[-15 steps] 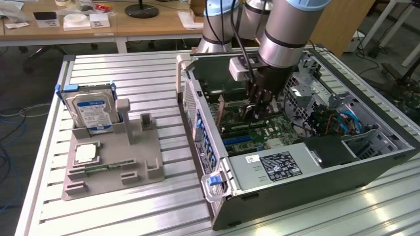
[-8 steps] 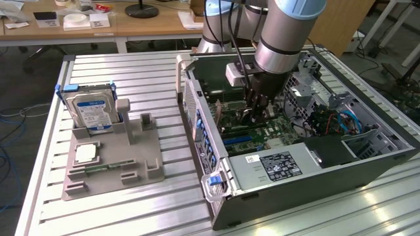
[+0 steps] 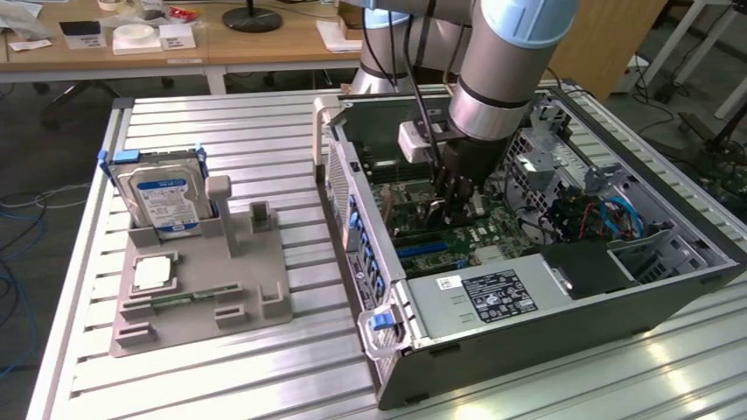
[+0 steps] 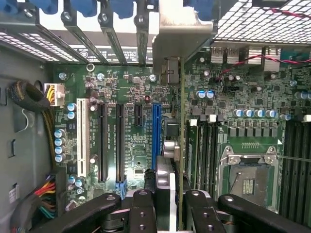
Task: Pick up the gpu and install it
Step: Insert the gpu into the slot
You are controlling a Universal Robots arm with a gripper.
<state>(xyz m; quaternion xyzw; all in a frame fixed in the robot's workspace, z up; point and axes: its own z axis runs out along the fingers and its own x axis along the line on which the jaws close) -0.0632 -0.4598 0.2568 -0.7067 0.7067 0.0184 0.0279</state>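
Observation:
My gripper (image 3: 457, 199) reaches down into the open computer case (image 3: 386, 350), just above the motherboard (image 3: 438, 236). In the wrist view its black fingers (image 4: 141, 208) are shut on the gpu (image 4: 175, 141), which I see edge-on as a thin card with a green board edge. The card's silvery end bracket (image 4: 184, 29) faces the case's rear slot openings. The card hangs over the motherboard close beside the blue expansion slot (image 4: 156, 131). I cannot tell whether its edge touches a slot.
On the exterior view's left, a grey fixture (image 3: 198, 280) holds a hard drive (image 3: 164, 197) with a blue label, a processor chip (image 3: 152, 273) and a memory stick (image 3: 181, 300). The power supply (image 3: 496, 293), drive cage (image 3: 561, 157) and cable bundles (image 4: 43, 194) crowd the case.

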